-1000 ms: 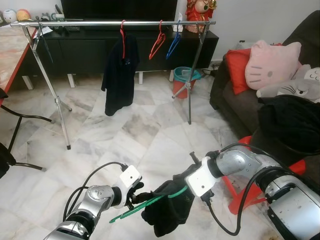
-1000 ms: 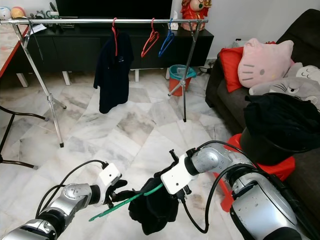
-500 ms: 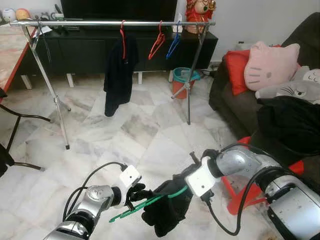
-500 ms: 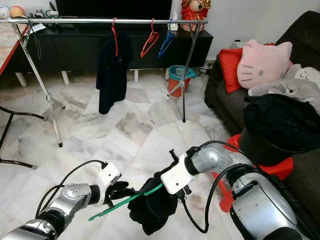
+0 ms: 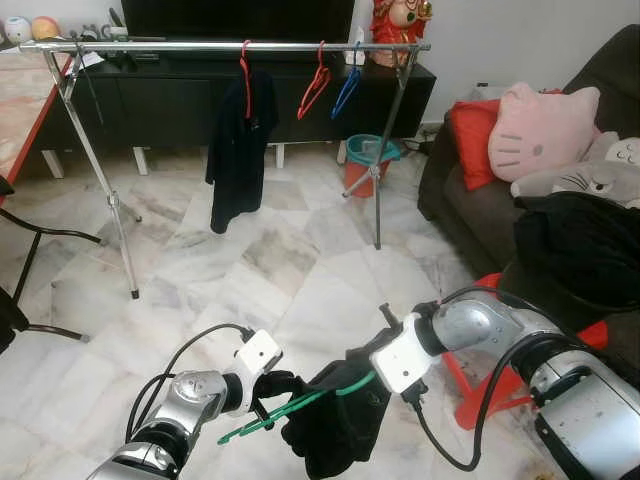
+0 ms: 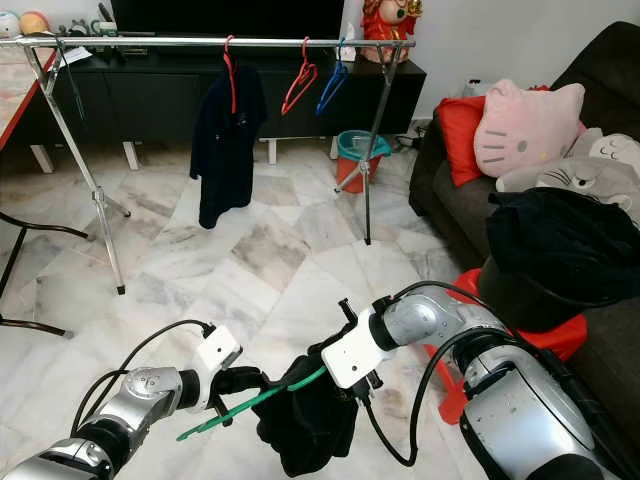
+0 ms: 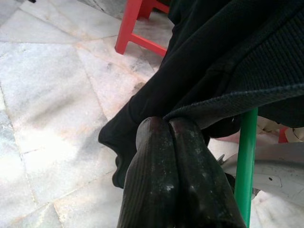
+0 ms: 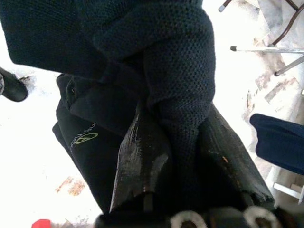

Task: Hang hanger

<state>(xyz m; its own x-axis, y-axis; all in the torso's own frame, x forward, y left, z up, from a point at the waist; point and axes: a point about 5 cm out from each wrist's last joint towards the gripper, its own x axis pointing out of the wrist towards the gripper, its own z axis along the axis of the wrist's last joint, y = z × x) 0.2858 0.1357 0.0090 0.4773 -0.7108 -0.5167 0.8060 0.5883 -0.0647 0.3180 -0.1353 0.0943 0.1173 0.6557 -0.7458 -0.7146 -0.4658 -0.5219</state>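
While the right gripper (image 8: pixel 183 142) pinches the dark garment (image 6: pixel 300 425), the left gripper (image 7: pixel 171 128) is closed at its hem.

Silver jointed arms, white wrist blocks, looping black cables, long black ribbed gripper fingers (image 7: pixel 156 180).

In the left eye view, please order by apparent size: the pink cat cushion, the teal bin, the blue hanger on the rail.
1. pink cat cushion
2. teal bin
3. blue hanger
The cushion sits nearer the camera, so true sizes stay unsure.
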